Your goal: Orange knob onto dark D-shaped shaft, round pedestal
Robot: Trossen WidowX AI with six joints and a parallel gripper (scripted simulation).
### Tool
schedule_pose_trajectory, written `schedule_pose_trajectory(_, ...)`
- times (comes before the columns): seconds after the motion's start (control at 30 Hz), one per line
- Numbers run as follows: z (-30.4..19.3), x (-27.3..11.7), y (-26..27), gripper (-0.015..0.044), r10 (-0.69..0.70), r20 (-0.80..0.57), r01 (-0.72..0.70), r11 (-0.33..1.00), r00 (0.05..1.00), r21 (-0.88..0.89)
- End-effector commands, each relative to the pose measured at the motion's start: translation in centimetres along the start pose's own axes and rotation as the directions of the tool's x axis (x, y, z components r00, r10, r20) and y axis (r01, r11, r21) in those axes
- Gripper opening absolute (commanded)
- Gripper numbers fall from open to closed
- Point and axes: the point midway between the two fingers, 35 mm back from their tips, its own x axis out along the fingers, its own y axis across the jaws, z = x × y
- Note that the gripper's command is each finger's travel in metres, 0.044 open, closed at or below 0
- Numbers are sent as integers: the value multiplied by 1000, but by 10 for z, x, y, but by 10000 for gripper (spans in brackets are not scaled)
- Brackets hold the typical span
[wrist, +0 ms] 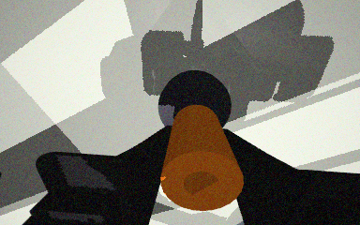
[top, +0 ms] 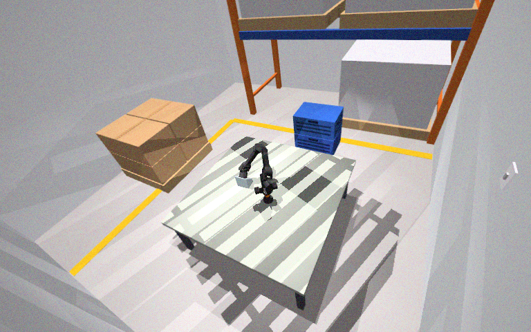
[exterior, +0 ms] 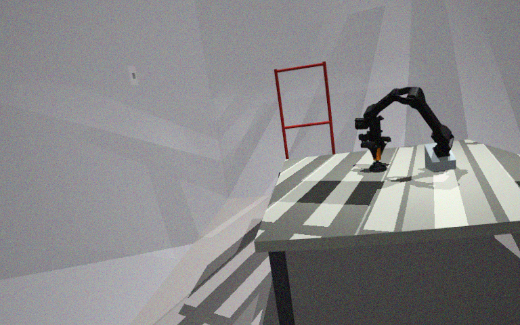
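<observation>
The orange knob (top: 267,196) (exterior: 378,154) (wrist: 197,141) is upright between the fingers of my gripper (exterior: 378,155), which is shut on it. In the wrist view its near end shows a darker D-shaped recess. The dark round pedestal (top: 267,200) (exterior: 378,167) (wrist: 194,86) stands on the table directly beneath the knob. In the exterior view the knob's lower end is above the pedestal's wide base. The shaft is hidden behind the knob in the wrist view, and whether the knob touches it cannot be told.
The arm's grey-blue base block (top: 243,182) (exterior: 441,164) stands on the striped, shadowed table (top: 234,234) (exterior: 383,235). Beyond the table are blue crates (top: 317,121), stacked cardboard boxes (top: 151,133), an orange and blue rack (top: 352,34) and a red frame (exterior: 307,124).
</observation>
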Motion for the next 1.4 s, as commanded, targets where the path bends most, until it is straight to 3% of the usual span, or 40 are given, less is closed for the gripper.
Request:
schedule_pose_trajectory(0.0,0,0,1,0,3,1,-3,1000,1000,2)
schedule_pose_trajectory(0.23,0,-5,1,0,2,1,-2,1000,1000,11)
schedule_pose_trajectory(0.47,2,-4,1,0,2,1,-3,978,1000,210)
schedule_pose_trajectory(1.37,-2,-5,1,0,2,1,-3,972,1000,235)
